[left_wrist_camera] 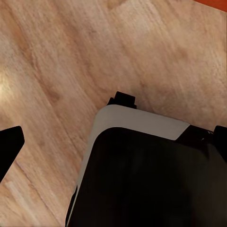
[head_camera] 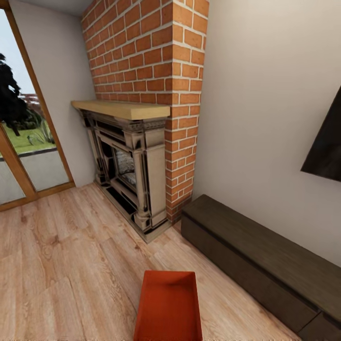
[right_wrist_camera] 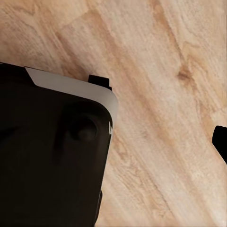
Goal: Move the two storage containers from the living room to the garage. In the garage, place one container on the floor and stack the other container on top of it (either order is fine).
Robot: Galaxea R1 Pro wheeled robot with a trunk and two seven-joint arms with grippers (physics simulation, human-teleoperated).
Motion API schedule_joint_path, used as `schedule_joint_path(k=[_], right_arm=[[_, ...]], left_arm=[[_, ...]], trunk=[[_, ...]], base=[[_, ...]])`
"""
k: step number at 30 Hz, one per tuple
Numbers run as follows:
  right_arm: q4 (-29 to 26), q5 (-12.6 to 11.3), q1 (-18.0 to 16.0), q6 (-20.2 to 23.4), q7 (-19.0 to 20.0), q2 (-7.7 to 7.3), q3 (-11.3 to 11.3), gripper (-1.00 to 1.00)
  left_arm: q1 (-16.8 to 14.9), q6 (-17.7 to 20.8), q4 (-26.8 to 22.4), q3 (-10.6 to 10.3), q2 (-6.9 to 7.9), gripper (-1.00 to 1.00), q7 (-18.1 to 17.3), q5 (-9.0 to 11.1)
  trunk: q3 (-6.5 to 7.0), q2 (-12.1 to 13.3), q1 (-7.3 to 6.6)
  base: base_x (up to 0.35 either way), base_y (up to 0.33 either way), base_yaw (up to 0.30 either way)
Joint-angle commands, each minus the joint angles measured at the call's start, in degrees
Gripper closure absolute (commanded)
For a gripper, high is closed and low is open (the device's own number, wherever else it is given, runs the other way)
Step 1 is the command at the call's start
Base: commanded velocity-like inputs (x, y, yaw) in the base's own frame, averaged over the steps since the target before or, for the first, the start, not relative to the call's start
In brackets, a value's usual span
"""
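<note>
On the wood-plank floor, dead ahead of the robot: one orange-red bin, not yet taken up.

Low in the head view, a lidless storage container (head_camera: 169,308) sits upright on the light plank flooring (head_camera: 66,265), its near end cut off by the picture's edge. It is near the red-brick fireplace (head_camera: 142,142) and the long dark low cabinet (head_camera: 265,260), touching neither. It looks light and fairly stiff, though its thin, smooth, tapering walls may flex or slip; I'd judge the long rims the best hold, one gripper on each side. Both wrist views look down on planks past the robot's dark base (left_wrist_camera: 151,175); whether either gripper is open or closed cannot be told.
</note>
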Motion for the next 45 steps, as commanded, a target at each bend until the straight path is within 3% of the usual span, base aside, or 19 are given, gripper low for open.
schedule_joint_path(k=[1, 45], right_arm=[[0.16, -0.23, -0.07, -0.30, -0.12, 0.02, 0.45, -1.00], [0.16, 0.09, -0.08, -0.34, 0.05, -0.06, 0.67, -1.00]], left_arm=[[-0.02, -0.11, -0.01, -0.49, 0.00, -1.00, 0.15, 0.47], [-0.02, -0.11, -0.02, -0.49, 0.00, -1.00, 0.15, 0.47]], trunk=[[-0.15, -0.04, 0.00], [-4.17, -0.04, 0.00]], base=[[0.000, 0.000, 0.000], [0.000, 0.000, 0.000]])
